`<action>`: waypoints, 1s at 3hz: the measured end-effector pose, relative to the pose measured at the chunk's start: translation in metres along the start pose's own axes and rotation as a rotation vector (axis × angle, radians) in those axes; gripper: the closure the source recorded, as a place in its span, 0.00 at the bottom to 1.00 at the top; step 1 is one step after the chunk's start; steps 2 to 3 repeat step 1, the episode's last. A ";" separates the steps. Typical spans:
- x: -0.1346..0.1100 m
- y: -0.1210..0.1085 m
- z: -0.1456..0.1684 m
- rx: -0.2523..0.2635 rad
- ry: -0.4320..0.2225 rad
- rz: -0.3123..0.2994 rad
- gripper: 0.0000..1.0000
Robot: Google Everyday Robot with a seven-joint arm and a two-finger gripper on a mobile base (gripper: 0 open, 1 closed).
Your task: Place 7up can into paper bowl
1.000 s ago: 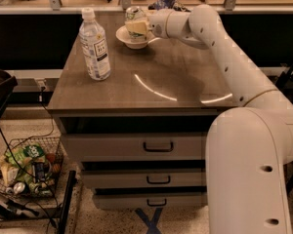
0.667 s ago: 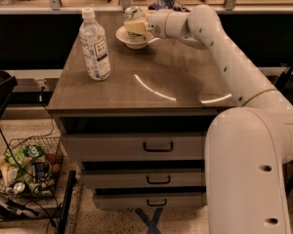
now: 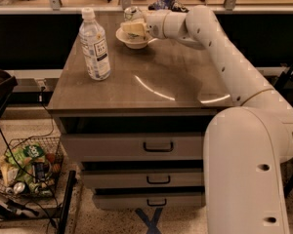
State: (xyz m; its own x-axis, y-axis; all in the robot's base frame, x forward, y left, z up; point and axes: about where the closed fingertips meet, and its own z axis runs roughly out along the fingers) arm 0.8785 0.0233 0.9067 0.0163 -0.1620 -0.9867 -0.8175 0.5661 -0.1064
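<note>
One hand (image 3: 133, 29) sits over the bowl (image 3: 136, 45), upper centre, apparently for the drop; can (image 3: 131, 12) adjoining; its hold we cannot tell.

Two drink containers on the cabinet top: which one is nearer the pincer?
The 7up can, short and silver-topped, just behind the pincer, which is over the paper bowl. The tall clear water bottle stands well apart, farther forward.

In the upper middle of the frame, the white arm's two-finger gripper (image 3: 133, 29) is seen just above the shallow round cream-white paper bowl (image 3: 136, 44), which is set on the brown table top (image 3: 151, 79). The small green and white 7up can (image 3: 131, 12) is seen just behind them. A tall clear plastic water bottle (image 3: 94, 43) with a white cap is stood upright further left.
</note>
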 end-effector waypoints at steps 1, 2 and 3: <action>0.000 0.001 0.002 -0.003 0.000 0.001 0.00; 0.000 0.001 0.002 -0.003 0.000 0.001 0.00; 0.000 0.001 0.002 -0.003 0.000 0.001 0.00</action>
